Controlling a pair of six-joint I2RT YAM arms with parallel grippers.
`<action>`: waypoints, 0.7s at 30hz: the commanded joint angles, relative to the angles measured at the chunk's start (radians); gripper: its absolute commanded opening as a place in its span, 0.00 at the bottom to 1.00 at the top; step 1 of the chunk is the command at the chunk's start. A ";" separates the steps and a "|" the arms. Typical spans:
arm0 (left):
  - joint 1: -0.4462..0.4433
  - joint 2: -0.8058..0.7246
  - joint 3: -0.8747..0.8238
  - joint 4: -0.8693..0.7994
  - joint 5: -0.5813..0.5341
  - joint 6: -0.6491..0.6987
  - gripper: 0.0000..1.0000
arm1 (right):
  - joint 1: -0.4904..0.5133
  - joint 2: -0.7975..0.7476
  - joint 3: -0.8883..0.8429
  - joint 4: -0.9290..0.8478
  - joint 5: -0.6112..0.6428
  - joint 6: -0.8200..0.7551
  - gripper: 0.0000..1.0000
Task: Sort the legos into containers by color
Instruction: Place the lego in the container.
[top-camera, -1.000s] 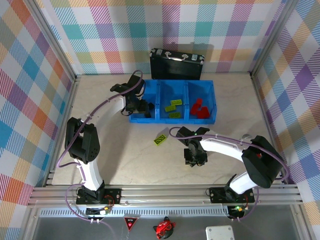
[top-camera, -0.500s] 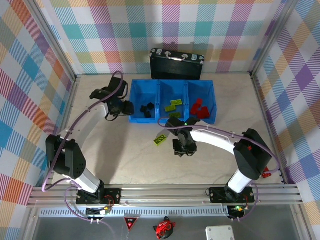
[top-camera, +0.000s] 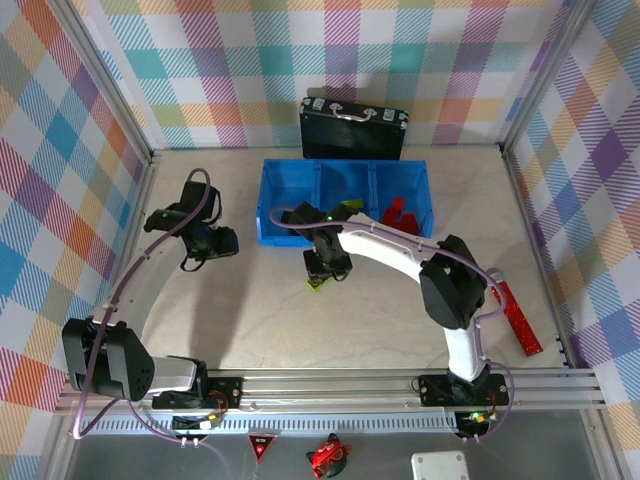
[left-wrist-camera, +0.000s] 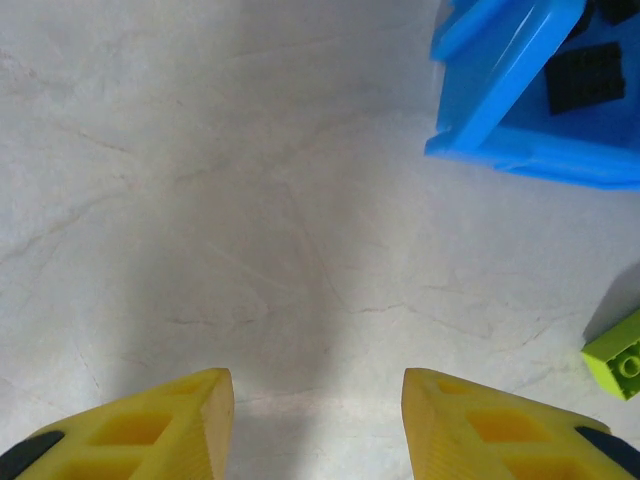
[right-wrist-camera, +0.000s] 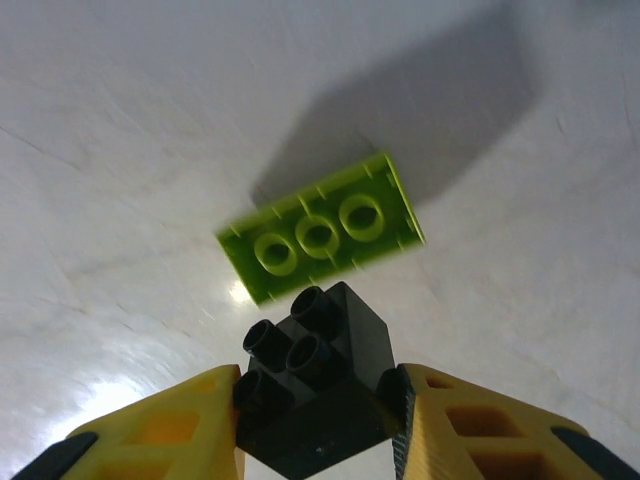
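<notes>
In the right wrist view my right gripper (right-wrist-camera: 320, 400) is shut on a small black lego cube (right-wrist-camera: 322, 375), studs facing the camera. Just beyond it a lime-green lego (right-wrist-camera: 320, 232) lies on the table with its hollow underside up. From above, the right gripper (top-camera: 326, 266) hangs over that green lego (top-camera: 320, 284), close in front of the blue containers (top-camera: 345, 164). Red legos (top-camera: 398, 214) lie in the right compartment and green ones (top-camera: 350, 206) in the middle. My left gripper (top-camera: 207, 246) stands open and empty, left of the bin. Black legos (left-wrist-camera: 585, 76) show in the left compartment.
A black case with a metal handle (top-camera: 352, 128) stands behind the bin. A long red glittery stick (top-camera: 516, 319) lies at the right, near the wall. The left wrist view has the bin's corner (left-wrist-camera: 500, 110) at upper right and bare table under the fingers.
The left gripper pulled back out of the left compartment and moved left and nearer. The right gripper carried the black cube left and farther, arriving over the green lego.
</notes>
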 joint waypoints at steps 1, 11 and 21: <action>0.015 -0.036 -0.053 0.022 0.034 0.015 0.48 | 0.008 0.057 0.124 -0.022 0.024 -0.053 0.37; 0.016 -0.041 -0.115 0.095 0.045 0.024 0.47 | 0.004 0.206 0.374 0.090 0.113 -0.148 0.37; 0.017 -0.045 -0.116 0.132 0.086 0.023 0.47 | -0.033 0.380 0.598 0.139 0.101 -0.225 0.38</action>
